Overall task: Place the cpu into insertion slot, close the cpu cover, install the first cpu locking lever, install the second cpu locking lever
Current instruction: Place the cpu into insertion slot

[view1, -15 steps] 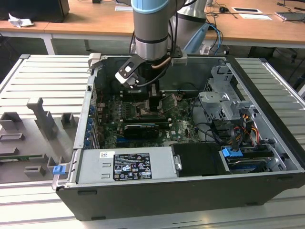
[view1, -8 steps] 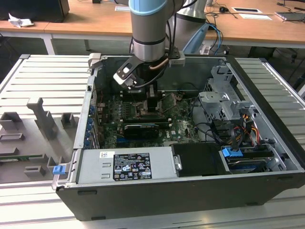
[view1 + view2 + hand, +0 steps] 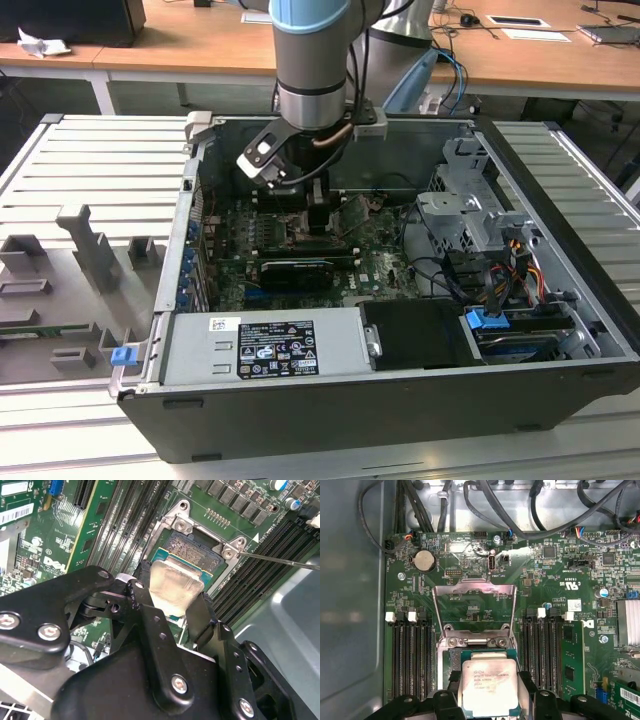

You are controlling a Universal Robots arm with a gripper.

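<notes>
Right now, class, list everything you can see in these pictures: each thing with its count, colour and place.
cpu: one, silvery-grey top, gripped at the open socket
cpu cover: one, silvery frame, swung up open beyond the socket
socket: one, metal-framed, on the motherboard
motherboard: one, green, on the floor of the case
memory slots: two banks, black, either side of the socket
coin cell: one, silvery, on the board beyond the cover
power supply: one, grey with a black label, along the case's near wall in the exterior view
computer case: one, black, lying open on the grey table
arm: one, grey and blue, reaching down into the case
pincer: one, black, shut on the cpu
</notes>
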